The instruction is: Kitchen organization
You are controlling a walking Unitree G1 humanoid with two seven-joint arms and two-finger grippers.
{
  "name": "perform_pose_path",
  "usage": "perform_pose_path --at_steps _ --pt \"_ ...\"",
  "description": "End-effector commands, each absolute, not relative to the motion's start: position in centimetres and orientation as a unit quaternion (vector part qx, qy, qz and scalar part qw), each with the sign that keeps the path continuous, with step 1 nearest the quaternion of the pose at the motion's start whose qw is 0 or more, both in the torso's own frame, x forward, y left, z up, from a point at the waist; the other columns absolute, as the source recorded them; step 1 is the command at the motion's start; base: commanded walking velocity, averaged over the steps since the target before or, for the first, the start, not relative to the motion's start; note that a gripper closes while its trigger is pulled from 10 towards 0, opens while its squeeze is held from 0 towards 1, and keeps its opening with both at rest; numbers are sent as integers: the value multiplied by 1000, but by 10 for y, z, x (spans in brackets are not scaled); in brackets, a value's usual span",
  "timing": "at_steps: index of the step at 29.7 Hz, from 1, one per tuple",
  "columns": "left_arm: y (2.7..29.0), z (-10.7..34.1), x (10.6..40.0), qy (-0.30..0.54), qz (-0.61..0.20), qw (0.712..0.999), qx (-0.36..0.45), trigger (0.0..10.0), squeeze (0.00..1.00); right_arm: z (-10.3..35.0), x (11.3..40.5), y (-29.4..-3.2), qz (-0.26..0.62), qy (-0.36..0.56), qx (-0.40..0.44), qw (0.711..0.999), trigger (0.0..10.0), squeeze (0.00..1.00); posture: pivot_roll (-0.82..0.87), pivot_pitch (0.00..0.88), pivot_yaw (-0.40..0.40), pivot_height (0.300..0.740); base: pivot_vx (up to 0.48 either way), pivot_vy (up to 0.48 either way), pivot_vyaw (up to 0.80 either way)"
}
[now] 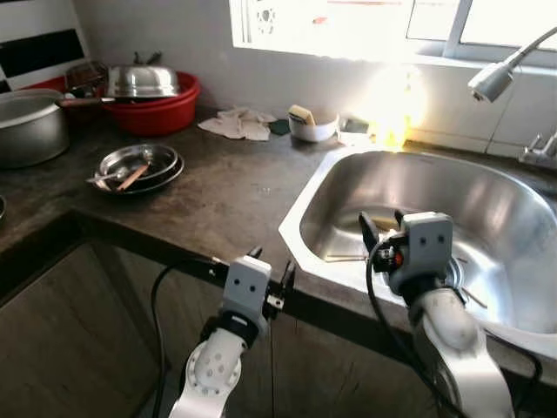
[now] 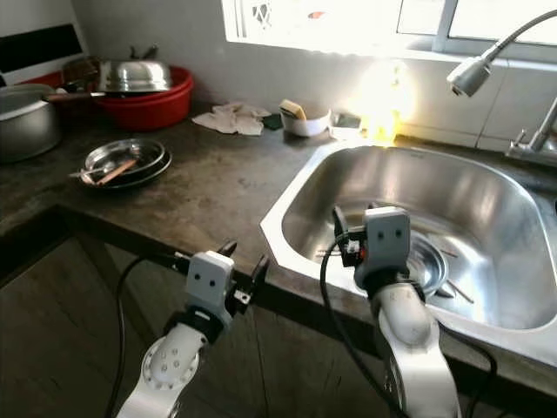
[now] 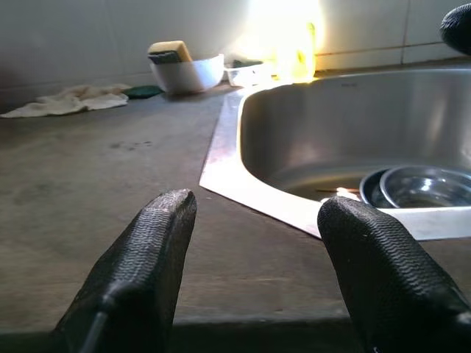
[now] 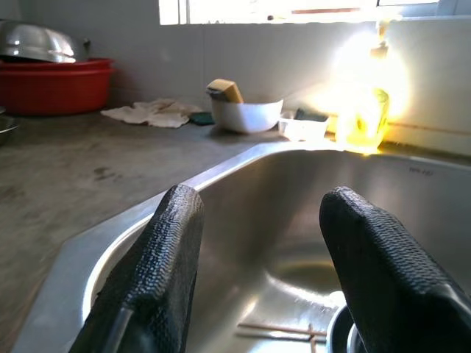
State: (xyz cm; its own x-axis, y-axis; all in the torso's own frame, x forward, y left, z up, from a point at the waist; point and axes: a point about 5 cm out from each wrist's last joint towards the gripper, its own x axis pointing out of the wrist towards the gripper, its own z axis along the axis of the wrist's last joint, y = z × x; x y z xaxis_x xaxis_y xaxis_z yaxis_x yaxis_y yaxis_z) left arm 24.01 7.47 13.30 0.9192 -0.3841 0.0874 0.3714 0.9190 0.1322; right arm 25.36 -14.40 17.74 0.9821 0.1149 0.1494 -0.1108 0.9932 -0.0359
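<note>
A steel sink (image 1: 298, 218) is set into the dark counter (image 1: 226, 187). Low in its basin lie nested steel bowls (image 3: 416, 187) and loose chopsticks (image 4: 283, 329). My right gripper (image 1: 383, 225) hangs open just inside the sink's near left part, above the bowls, with nothing between its fingers. My left gripper (image 1: 271, 264) is open too, level with the counter's front edge and left of the sink. Stacked steel plates (image 1: 139, 165) with chopsticks on them rest on the counter at the left.
At the back left are a red basin (image 1: 161, 109) under a steel lid (image 1: 144, 81) and a grey pot (image 1: 30, 126). Along the wall sit a cloth (image 1: 237, 124), a white bowl with a sponge (image 1: 312, 126) and a yellow soap bottle (image 4: 364, 110). A faucet (image 1: 496, 78) overhangs the sink.
</note>
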Motion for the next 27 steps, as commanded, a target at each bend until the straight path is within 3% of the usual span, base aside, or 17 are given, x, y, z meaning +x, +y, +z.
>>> perform_pose_path --at_steps 1,27 --pt "75 131 239 -49 -200 977 57 10000 0 182 250 -142 56 -89 -10 994 10000 0 90 0 -18 740 -300 0 0" --pt "75 130 238 -49 -202 976 63 10000 0 182 252 -134 52 -80 2 995 10000 0 98 0 -23 740 -314 0 0"
